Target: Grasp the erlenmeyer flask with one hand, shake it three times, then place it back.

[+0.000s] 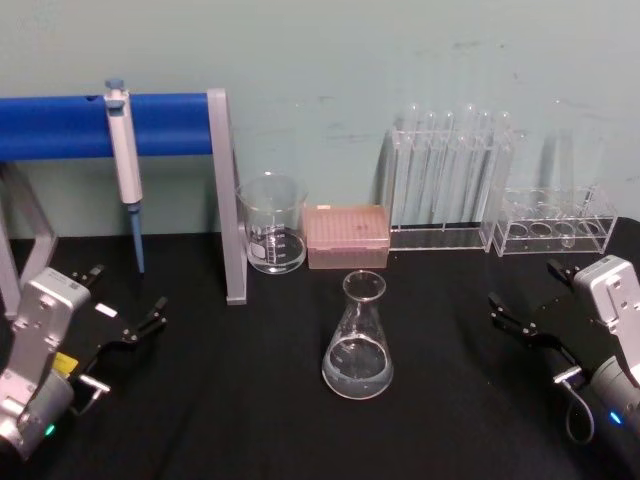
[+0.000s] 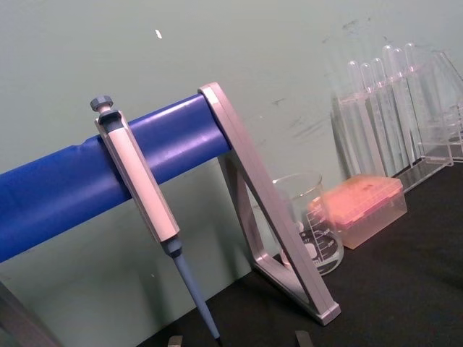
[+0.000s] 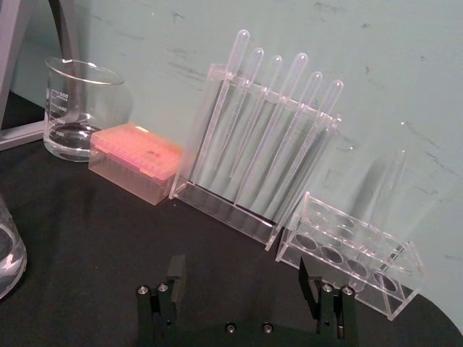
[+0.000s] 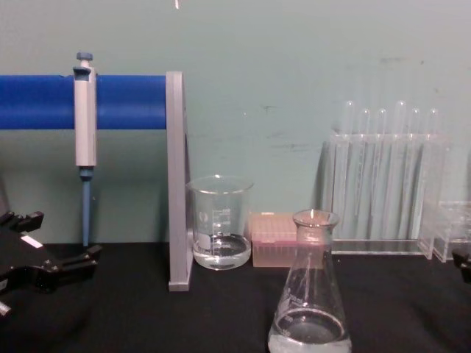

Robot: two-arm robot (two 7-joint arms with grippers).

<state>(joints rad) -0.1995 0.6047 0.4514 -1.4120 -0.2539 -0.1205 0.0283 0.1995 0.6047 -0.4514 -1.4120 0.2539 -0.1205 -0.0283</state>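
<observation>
On the black tabletop [image 1: 250, 400], near its middle, the erlenmeyer flask [image 1: 357, 340] is set upright on its wide round base and is touched by nothing. Its long axis is held vertical, with the narrow flared neck pointed straight up, and a little clear liquid is pooled at the bottom. The dark surface is backed by a pale green wall [image 1: 350, 60].

Behind the flask, close to that wall, a pink box [image 1: 346, 236] is placed. A glass beaker [image 1: 271, 225] is set just beside it on the left, and a tall clear rack of test tubes [image 1: 450, 190] on the right. A lower clear rack [image 1: 555, 228] is set farther right. Left of the beaker a grey post [image 1: 225, 200] is planted, and a blue bar [image 1: 60, 125] is carried by it. A pipette [image 1: 124, 150] is hung from the bar, tip down.

The left gripper [image 1: 130, 292] is parked above the left side of the tabletop, well apart from the flask, with its fingers spread and nothing between them. The right gripper [image 1: 522, 282] is parked at the right side, also well apart from the flask, with its fingers spread wide and empty.
</observation>
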